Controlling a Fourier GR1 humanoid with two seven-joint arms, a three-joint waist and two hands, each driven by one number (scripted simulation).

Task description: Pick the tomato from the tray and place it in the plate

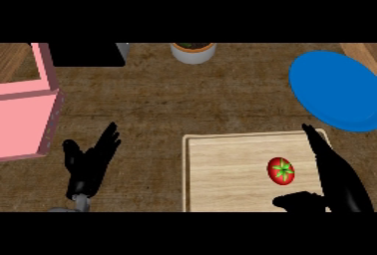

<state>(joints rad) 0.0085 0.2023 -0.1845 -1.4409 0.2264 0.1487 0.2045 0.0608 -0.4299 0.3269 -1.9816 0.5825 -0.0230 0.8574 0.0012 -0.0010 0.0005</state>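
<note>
Right hand [335, 174] is hovering released beside tomato [281, 171] on tray [221, 174]; should be curling round it before lifting to plate [331, 89].

No readable text, labels, brands, numbers or signs anywhere in the head view. Checked surface by surface:

- pale wooden rectangular tray [221, 174]: plain grain, no marking.
- red round tomato with green star-shaped stem [281, 171]: no sticker.
- blue round plate [335, 89]: plain.
- pink box-shaped container [26, 119]: plain faces, no print.
- white cylindrical pot [193, 54]: no label on the side that shows.
- black flat rectangular object [88, 55] at the far edge: blank.
- brown wood-grained tabletop [147, 99]: pattern only, no characters.
</note>
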